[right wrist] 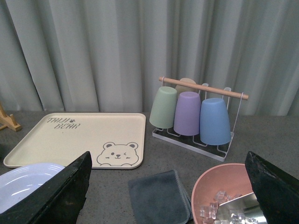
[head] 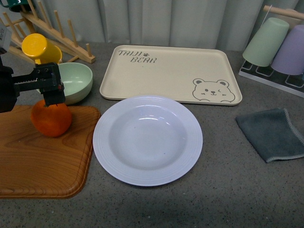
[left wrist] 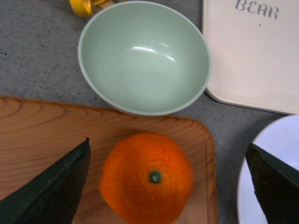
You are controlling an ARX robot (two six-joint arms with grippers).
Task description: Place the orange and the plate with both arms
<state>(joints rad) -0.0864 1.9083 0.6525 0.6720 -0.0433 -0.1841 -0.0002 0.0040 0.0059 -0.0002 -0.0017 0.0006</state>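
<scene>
The orange sits on the wooden board at the left. My left gripper is open just above it. In the left wrist view the orange lies between the two spread fingers, stem mark up, with gaps on both sides. The pale lavender plate lies empty at the table's middle, its edge showing in the left wrist view and the right wrist view. My right gripper is open and empty, out of the front view, raised over the table's right side.
A mint-green bowl stands behind the board, a yellow mug on a wooden rack. The cream bear tray lies behind the plate. A grey cloth lies right. A cup rack and pink bowl with ice stand right.
</scene>
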